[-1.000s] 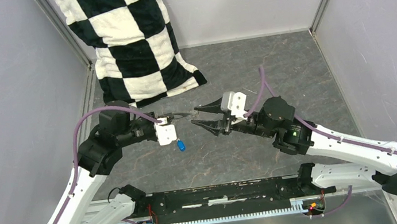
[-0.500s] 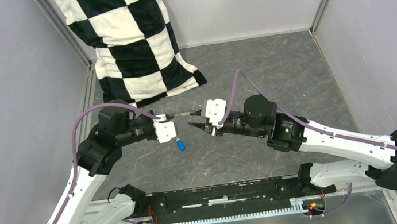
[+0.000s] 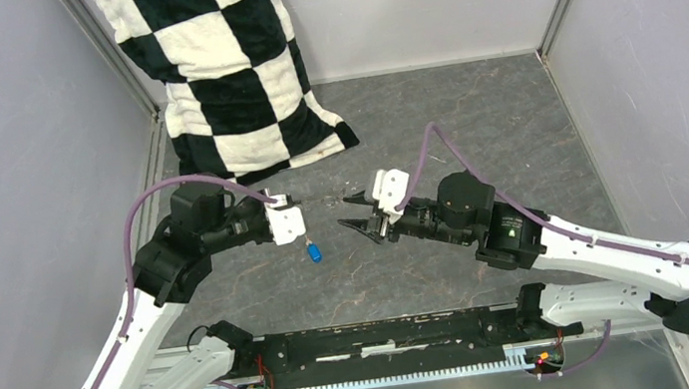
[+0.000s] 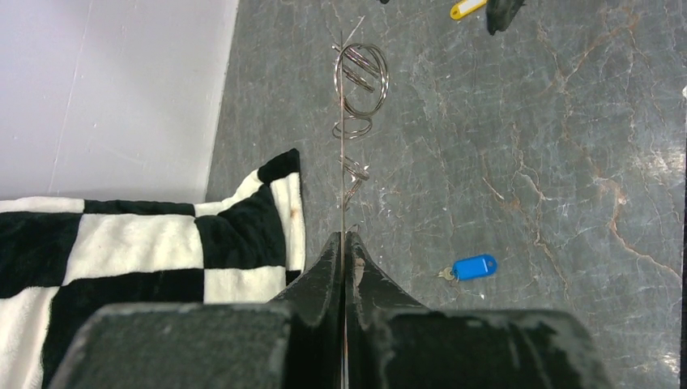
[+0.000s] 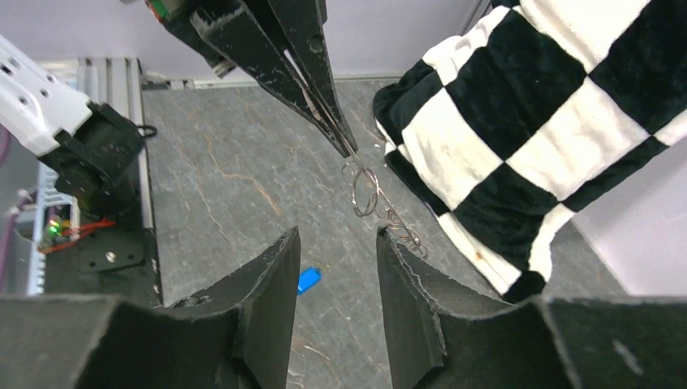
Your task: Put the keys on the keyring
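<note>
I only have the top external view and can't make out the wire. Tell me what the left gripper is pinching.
Observer: In the left wrist view the left gripper is shut on the thin silver-grey wire keyring, its coils sticking out beyond it.
Operator: Check the right jaws.
Observer: The right wrist view shows the right gripper open, nothing between its jaws, the coils just ahead of them.
Operator: Find the second key.
Observer: The small yellow-headed key shows at the top edge of the left wrist view, beside the right gripper; whether they touch I cannot tell.
</note>
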